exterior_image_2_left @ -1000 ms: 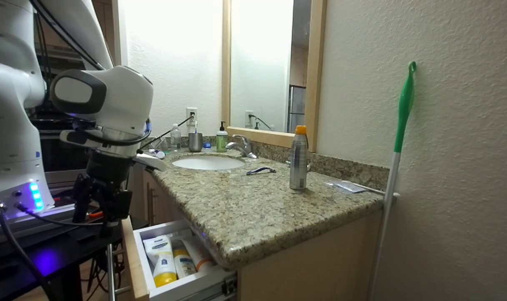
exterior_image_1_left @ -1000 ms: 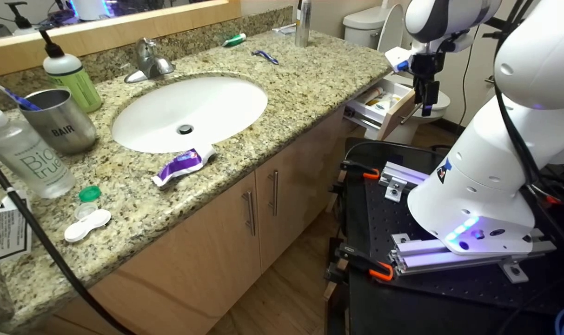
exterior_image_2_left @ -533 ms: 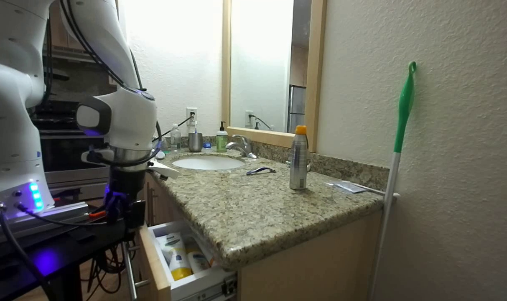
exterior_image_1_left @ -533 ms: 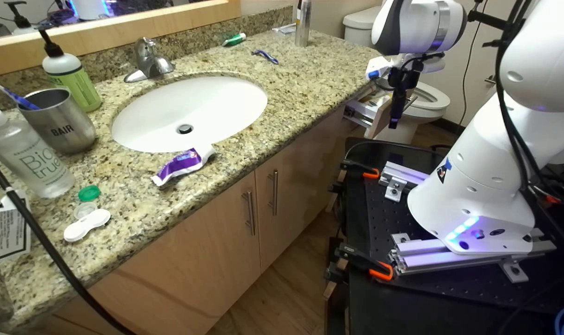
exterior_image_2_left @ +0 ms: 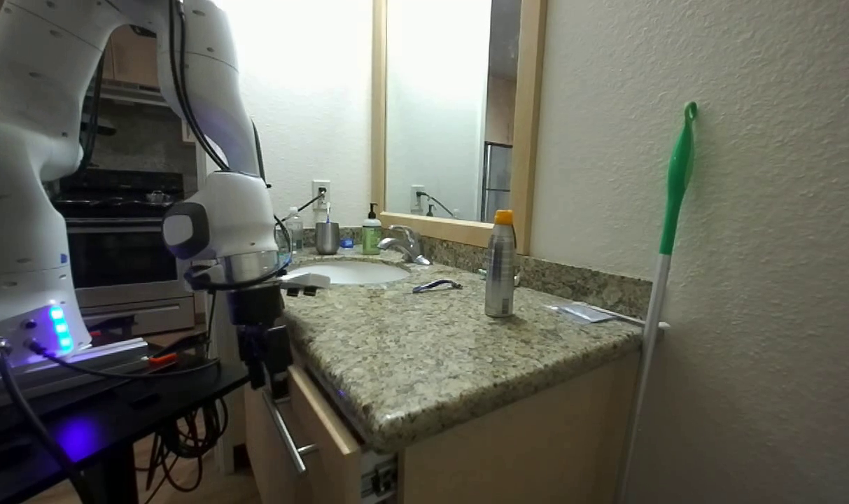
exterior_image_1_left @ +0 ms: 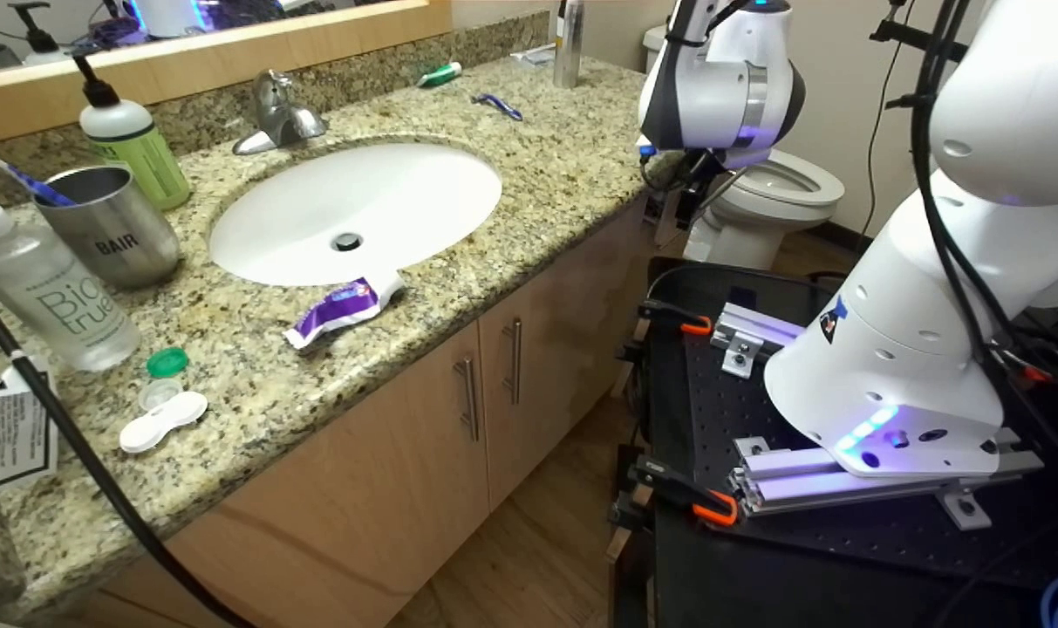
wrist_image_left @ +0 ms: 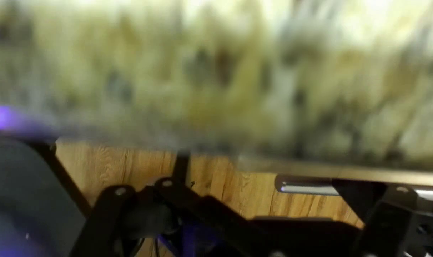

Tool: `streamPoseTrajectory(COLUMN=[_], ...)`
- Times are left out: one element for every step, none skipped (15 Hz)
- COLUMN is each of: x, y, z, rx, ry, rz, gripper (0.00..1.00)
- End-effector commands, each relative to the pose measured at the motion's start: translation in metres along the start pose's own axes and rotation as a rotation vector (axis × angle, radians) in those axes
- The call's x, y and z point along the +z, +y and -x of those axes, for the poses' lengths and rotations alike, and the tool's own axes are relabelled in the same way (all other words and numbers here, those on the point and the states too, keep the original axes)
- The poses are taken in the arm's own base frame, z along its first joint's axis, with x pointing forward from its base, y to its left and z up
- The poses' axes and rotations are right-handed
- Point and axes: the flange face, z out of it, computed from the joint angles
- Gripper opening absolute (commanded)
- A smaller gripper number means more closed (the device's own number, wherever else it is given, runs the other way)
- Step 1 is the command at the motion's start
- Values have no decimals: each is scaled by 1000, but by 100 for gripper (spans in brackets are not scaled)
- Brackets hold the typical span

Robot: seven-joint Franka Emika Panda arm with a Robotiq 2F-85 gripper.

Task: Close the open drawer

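Gripper [exterior_image_2_left: 267, 383] points down, jaws apart; drawer [exterior_image_2_left: 333, 455] just beside it, slightly open, contact unclear; tool set on the handle [exterior_image_2_left: 283, 428] side, presumably to push inward rather than pull.

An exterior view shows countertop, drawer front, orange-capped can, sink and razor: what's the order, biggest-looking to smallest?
1. Countertop
2. Drawer front, cut off by the frame
3. Orange-capped can and sink: too close to rank, the can being nearer the camera
4. Razor
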Motion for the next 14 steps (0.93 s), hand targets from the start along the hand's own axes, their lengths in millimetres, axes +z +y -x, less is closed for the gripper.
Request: streamPoseTrajectory(x=[18,12,3,-3,-17,-18,-22,-29,-37,-31,-36,-39,-40,-43], y=[3,4,5,6,6,10,12,11,11,-16,-21,-29,-35,-26], z=[43,44,43,37,30,16,8,0,-8,-3,-10,-19,-22,-29], rx=[65,105,110,91,5,-44,-81,-128,-175,-227,-277,-326,-379,-425], ry=[-51,-66,-88,-93,-119,-87,-86,-90,-101,-103,-106,-104,-108,-111], rz=[-48,-56,-57,-38,-21,-3,11,15,19,16,23,37,46,74], gripper=[100,100,100,100,100,100,100,100,100,100,100,100,100,100])
